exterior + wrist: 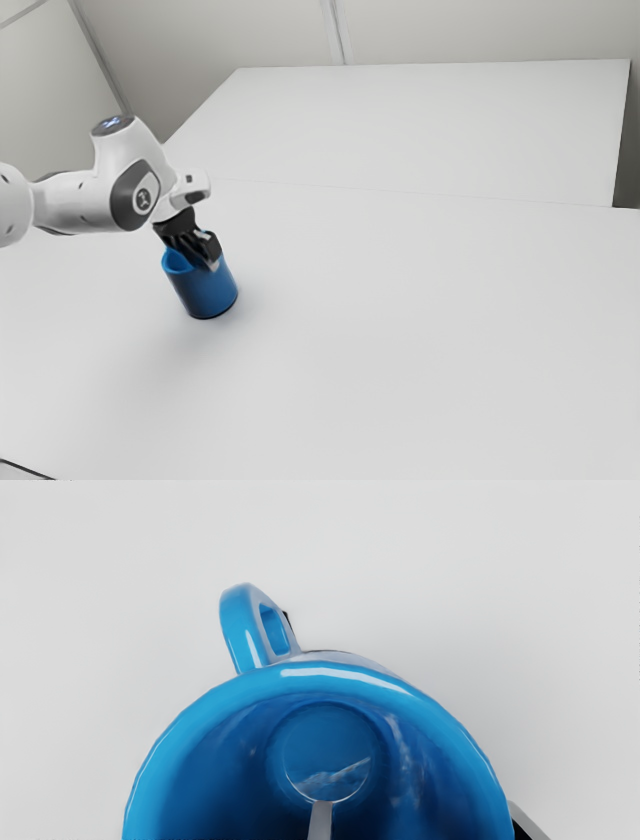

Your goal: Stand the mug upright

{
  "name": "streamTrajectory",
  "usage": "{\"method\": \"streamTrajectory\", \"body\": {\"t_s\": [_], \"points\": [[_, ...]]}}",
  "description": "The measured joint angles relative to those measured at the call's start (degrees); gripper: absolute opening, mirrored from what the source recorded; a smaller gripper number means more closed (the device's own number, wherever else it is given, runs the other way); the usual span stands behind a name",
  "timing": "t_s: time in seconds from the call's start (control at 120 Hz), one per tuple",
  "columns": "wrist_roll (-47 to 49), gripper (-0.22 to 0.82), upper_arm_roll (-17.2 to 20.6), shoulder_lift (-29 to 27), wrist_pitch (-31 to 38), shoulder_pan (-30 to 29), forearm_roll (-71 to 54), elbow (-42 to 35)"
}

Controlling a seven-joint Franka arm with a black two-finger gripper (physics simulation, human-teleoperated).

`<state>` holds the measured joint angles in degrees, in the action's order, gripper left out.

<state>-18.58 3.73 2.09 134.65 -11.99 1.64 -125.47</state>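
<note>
The blue mug [208,292] stands on its base on the white table, its open mouth up. Over its rim is my gripper [203,256], reaching down from the arm; one finger is outside the wall, on the exterior view's right. In the wrist view the mug [320,677] shows its round mouth, inner floor and handle. My gripper [422,822] straddles the wall there: one finger [320,822] is inside the mouth, apart from the side wall, and the other is outside by the rim. The fingers stand apart; the inner fingertip is hidden from the exterior camera.
The white table [420,330] spreads around the mug. A second white surface [420,130] lies behind it, before pale walls. A thin dark cable [25,469] lies at the exterior view's lower left corner.
</note>
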Motion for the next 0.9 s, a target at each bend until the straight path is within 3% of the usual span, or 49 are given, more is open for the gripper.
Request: {"method": "streamTrajectory", "body": {"t_s": [0.225, 0.333, 0.492, 0.592, 0.9], "points": [[2.5, 0.50, 2.9, -4.2, -3.3, -1.9, 0.7, 5.5], [3.5, 0.54, 3.4, -2.4, -9.2, -0.3, 1.0, 14.4], [4.6, 0.57, 3.2, 5.0, -21.9, 2.3, 1.3, 32.9], [5.3, 0.59, 2.8, 6.2, -29.5, 2.4, 1.0, 39.9], [6.6, 0.60, 2.8, 5.5, -40.2, 3.3, 0.4, 42.6]]}}
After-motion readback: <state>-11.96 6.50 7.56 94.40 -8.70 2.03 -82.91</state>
